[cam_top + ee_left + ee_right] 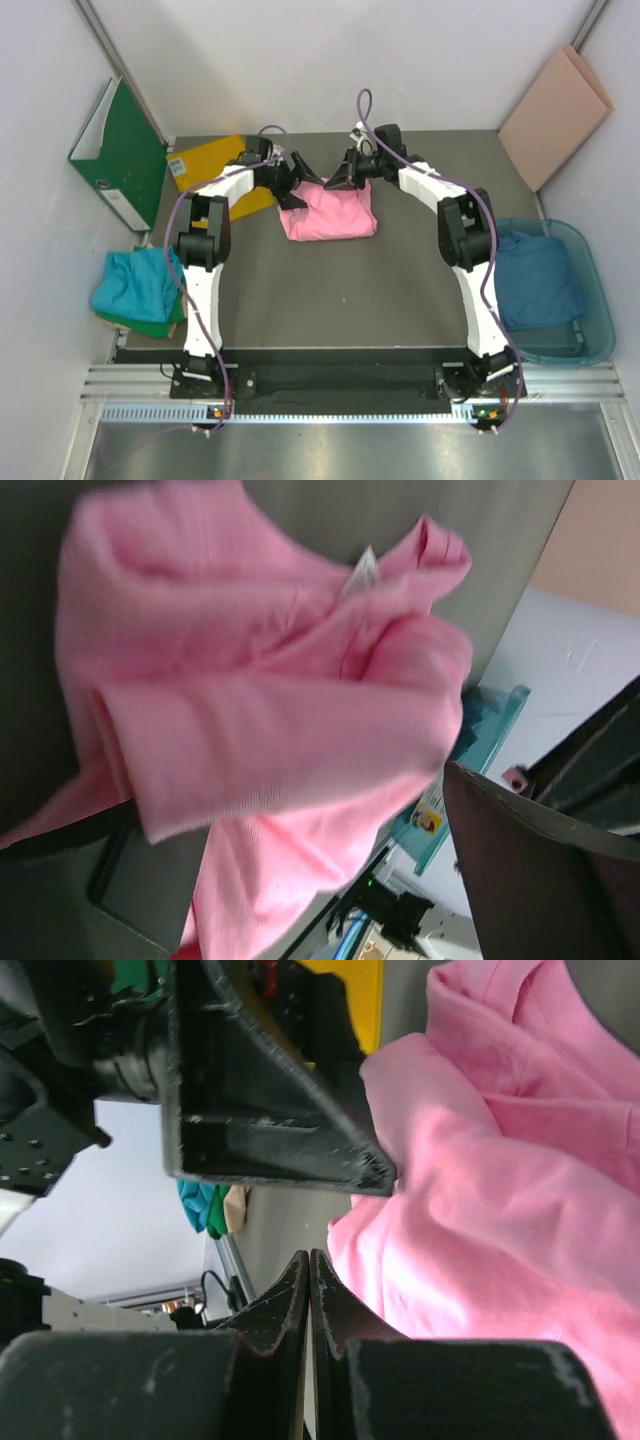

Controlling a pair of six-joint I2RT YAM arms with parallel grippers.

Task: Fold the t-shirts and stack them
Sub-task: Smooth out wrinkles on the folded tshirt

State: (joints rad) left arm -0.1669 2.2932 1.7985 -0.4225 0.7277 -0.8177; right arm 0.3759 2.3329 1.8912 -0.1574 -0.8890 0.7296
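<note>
Pink t-shirt [328, 212] roughly folded, not yet stacked; left tool [296, 184] wide open, empty; right tool [341, 181] closed beside cloth; dark blue t-shirt [535, 280] waiting in bin [602, 305].

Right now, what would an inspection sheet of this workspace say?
Surface: dark grey table.
Job's things: pink t-shirt bunched at far centre; teal and green t-shirts piled at the left edge; blue t-shirt in a clear bin on the right.
Clutter: yellow sheet and green binder far left; tan board leaning far right.
Grippers: left gripper open beside the pink t-shirt; right gripper shut at its edge, hold on cloth unclear.
Cables: purple cables along both arms.
Surroundings: white walls; metal rail at the near edge.
</note>
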